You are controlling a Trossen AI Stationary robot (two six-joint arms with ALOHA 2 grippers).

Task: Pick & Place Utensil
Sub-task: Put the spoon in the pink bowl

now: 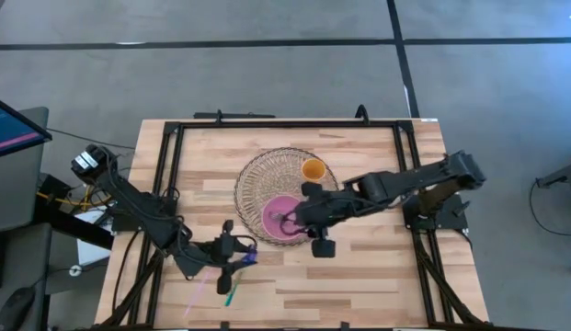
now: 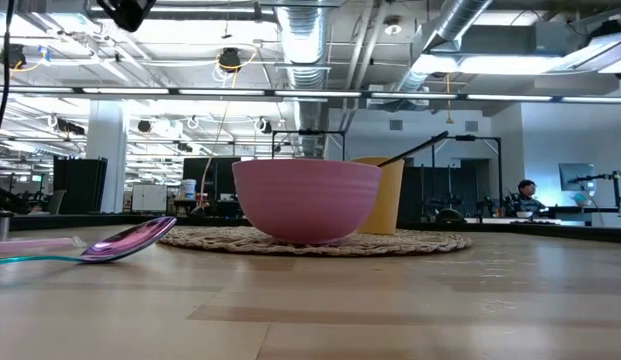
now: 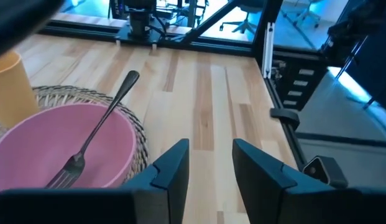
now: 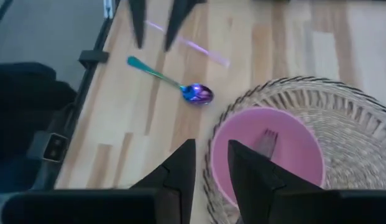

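Note:
A pink bowl stands on a round woven mat, with an orange cup behind it. A metal fork lies in the bowl, tines down and handle leaning on the rim. An iridescent spoon with a green handle lies flat on the table near the bowl, beside a thin pink stick. My right gripper hovers open over the bowl's right side. My left gripper, open and empty, is above the spoon.
A black frame runs around the wooden table, with rails along the left and right edges. Bare wood lies near and right of the mat. The room beyond the far edge holds desks and a person far off.

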